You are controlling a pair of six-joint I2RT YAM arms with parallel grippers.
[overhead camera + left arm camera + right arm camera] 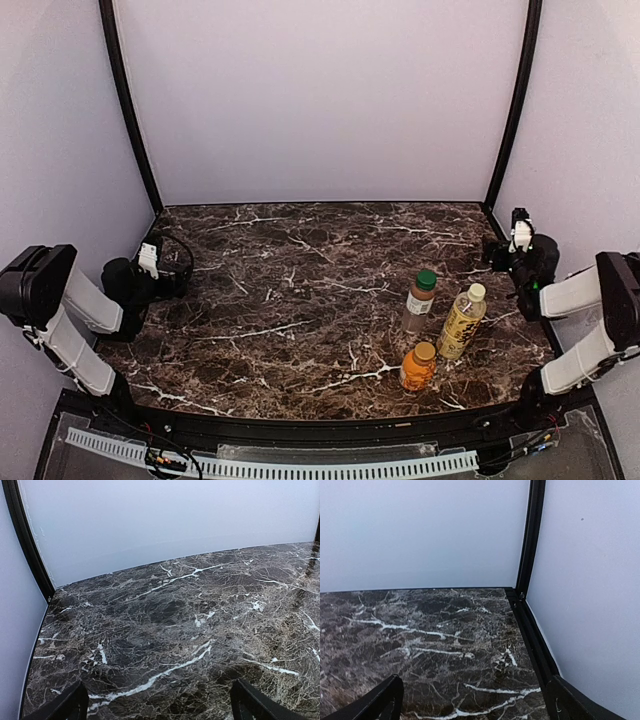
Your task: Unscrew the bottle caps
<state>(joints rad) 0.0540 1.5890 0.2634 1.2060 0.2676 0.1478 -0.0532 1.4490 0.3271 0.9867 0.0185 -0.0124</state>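
The left hand (pixel 160 268) and right hand (pixel 517 243) both gape wide open, low at opposite edges of the dark marble surface (pixel 280 290). Near the right hand three capped bottles stand upright, necks up: the brown bottle (pixel 420 301) farthest back, the yellow-labelled bottle (pixel 462 323) just beside it, and the short orange bottle (pixel 418 368) nearest, holding orange drink.

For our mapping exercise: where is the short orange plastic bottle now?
In the top view, the short orange plastic bottle stands front-right on the marble table, nearest the yellow-labelled bottle.
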